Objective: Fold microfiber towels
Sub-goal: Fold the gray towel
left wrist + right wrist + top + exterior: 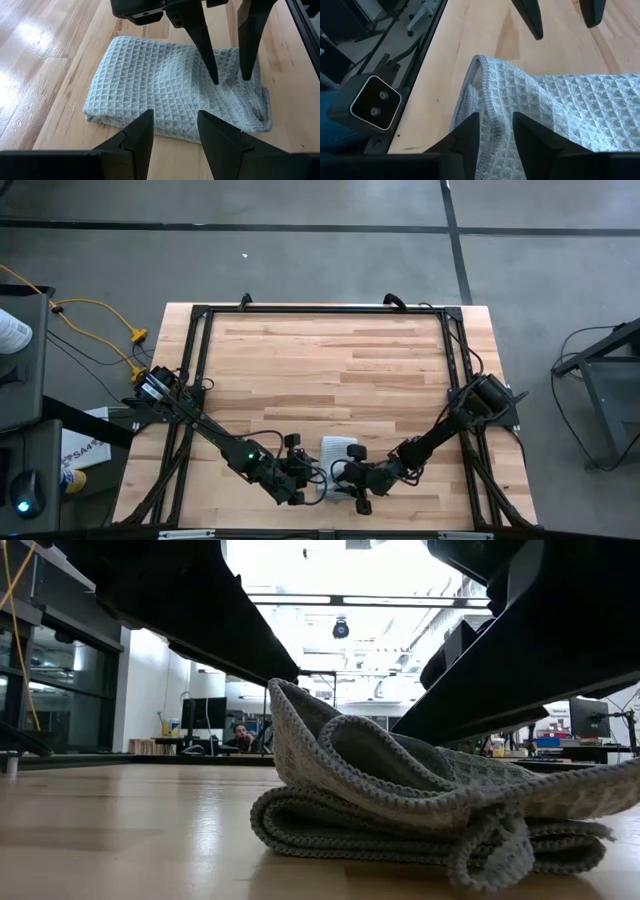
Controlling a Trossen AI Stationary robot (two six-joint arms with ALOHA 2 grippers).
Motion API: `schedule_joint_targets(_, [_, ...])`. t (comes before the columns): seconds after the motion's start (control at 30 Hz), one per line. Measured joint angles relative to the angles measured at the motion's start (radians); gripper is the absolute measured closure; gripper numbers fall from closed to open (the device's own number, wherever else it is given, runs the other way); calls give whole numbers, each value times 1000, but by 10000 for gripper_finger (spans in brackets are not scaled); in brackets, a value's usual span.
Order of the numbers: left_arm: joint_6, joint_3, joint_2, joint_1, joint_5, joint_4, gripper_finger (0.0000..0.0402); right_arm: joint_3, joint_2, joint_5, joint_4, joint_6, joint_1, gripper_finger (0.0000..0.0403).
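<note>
The light grey-blue waffle-weave towel [338, 450] lies folded into a small stack near the middle of the table's near edge, its lower layers flat on the wood [330, 830]. Its top layer stands raised in a peak [285, 705]. My left gripper [174, 117] is open, its fingertips over the towel's left edge; I cannot tell whether they touch it. My right gripper [496, 120] faces it from the towel's right side and is part open over a raised fold. It also shows in the left wrist view [230, 77]. My right gripper holds its two fingers apart at a raised fold along the towel's hemmed edge [491, 102], not pinching it yet. It comes slanting down from the table's right. One layer or several, I cannot tell. The top layer is lifted off the stack [520, 795], and the lower layers stay on the table.
A black frame rail [320, 309] runs around the tabletop. A small camera box [370, 102] sits at the near edge beside the towel. Bare wood [330, 360] lies across the table's far half. Yellow cables [100, 315] lie off the table's left.
</note>
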Motion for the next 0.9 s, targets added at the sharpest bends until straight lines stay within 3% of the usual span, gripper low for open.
schedule_joint_targets(0.73, [-9,0,0,0,0,-1,249,-1,44,16,-5,-13,7,306])
schedule_joint_targets(0.9, [-10,0,0,0,1,-2,249,1,42,18,2,-18,7,332])
